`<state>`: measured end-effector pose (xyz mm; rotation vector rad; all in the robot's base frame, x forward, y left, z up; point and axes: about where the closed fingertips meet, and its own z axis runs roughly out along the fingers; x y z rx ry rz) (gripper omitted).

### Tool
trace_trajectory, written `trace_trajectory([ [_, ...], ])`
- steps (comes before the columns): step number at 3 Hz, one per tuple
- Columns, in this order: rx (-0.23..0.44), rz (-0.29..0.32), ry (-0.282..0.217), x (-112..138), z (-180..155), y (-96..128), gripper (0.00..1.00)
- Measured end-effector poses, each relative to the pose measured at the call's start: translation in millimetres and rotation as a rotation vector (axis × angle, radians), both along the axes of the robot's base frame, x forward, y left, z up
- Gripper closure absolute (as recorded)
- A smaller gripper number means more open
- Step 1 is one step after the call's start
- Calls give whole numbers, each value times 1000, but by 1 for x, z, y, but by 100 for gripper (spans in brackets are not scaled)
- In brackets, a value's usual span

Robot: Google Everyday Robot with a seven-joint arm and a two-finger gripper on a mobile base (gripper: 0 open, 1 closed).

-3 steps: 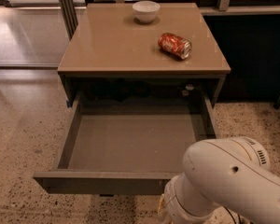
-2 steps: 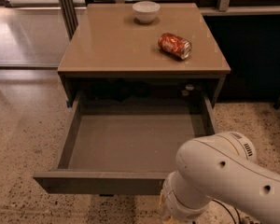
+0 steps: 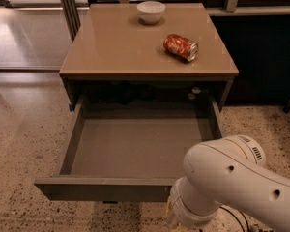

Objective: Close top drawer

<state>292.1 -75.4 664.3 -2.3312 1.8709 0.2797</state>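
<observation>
Floor: speckled terrazzo [image 3: 24,149] in the foreground, giving way to a smooth, glossy floor [image 3: 26,37] at upper left; dark wall panels [image 3: 266,57] to the right. Cabinet [image 3: 116,47]: flat tan top, seen from above and in front, standing against the dark background. On the top, a white bowl [image 3: 151,11], upright, at the back edge near the centre. Also on the top, a red can [image 3: 181,47], lying on its side, right of centre, well apart from the bowl. Drawer [image 3: 101,189]: directly beneath the tan top, pulled far out toward the camera, its grey floor and right side wall partly hidden by the arm; the front panel is the part nearest the viewer and sits well forward of the cabinet's face. Under the top at the drawer's right rear, two small pale round fittings [image 3: 195,91], nature not clear. Arm [image 3: 232,187]: a thick white jointed link fills the lower right corner, overlapping the right end of the drawer's front panel; whether it touches the panel cannot be told. Dark cables [image 3: 236,219] run beneath it at the bottom edge. Gripper: hidden below or behind the white arm at the lower right; whether it is spread or pressed together cannot be told.
</observation>
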Motion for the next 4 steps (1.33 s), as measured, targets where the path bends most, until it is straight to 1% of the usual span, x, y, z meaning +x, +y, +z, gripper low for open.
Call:
trace_trajectory([
  [1,103,-92,37,6,-12,-15,100],
  [2,260,-186,85,10,-27,-18,100],
  [3,259,-186,84,10,-27,-18,100],
  [4,250,-201,70,20,-31,-19,100],
])
